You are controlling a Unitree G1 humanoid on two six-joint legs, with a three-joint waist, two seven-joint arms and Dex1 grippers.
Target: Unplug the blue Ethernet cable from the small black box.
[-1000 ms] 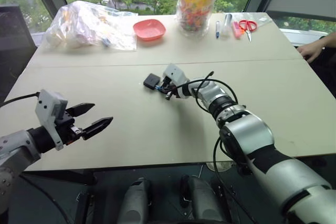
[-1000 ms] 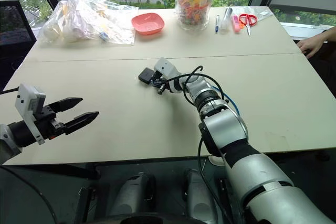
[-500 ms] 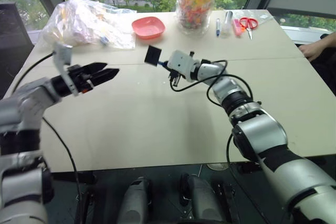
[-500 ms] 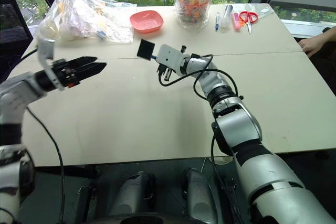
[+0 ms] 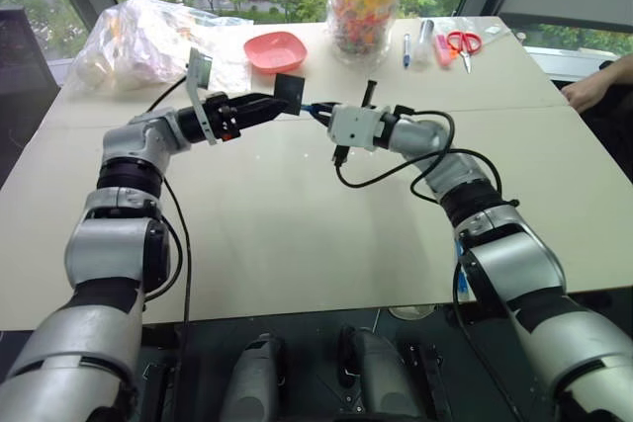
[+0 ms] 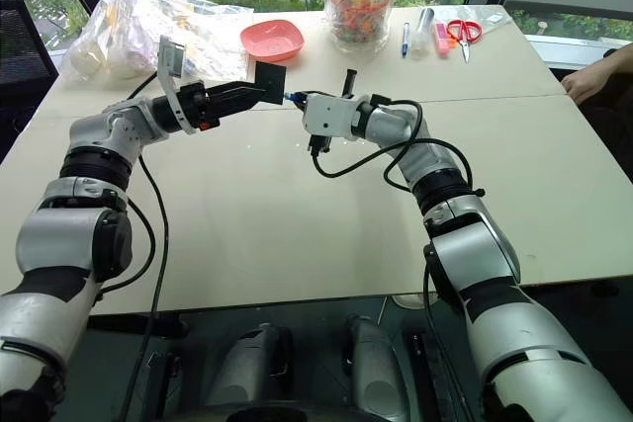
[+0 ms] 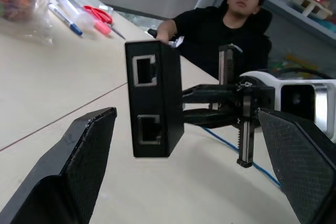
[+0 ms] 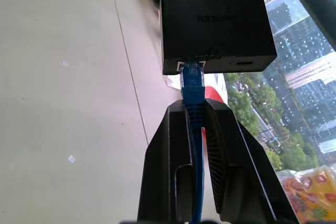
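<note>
Now, you had one small black box [image 7: 155, 98] held up above the table [image 5: 297, 234], hanging off one blue Ethernet cable [image 8: 193, 90] that was plugged into its near side. Your right gripper [image 8: 193, 109] was clamped tight on that cable just behind the plug, the box right beyond its fingertips. Your left gripper [image 7: 194, 145] stood wide, one finger on either side of the box without touching it. Its wrist camera showed you two empty ports on the box's far edge, and a seated person beyond; the right wrist camera showed the plugged port instead. On the far table lay one pink bowl [image 5: 278, 50] and one pair of scissors [image 5: 466, 45].
</note>
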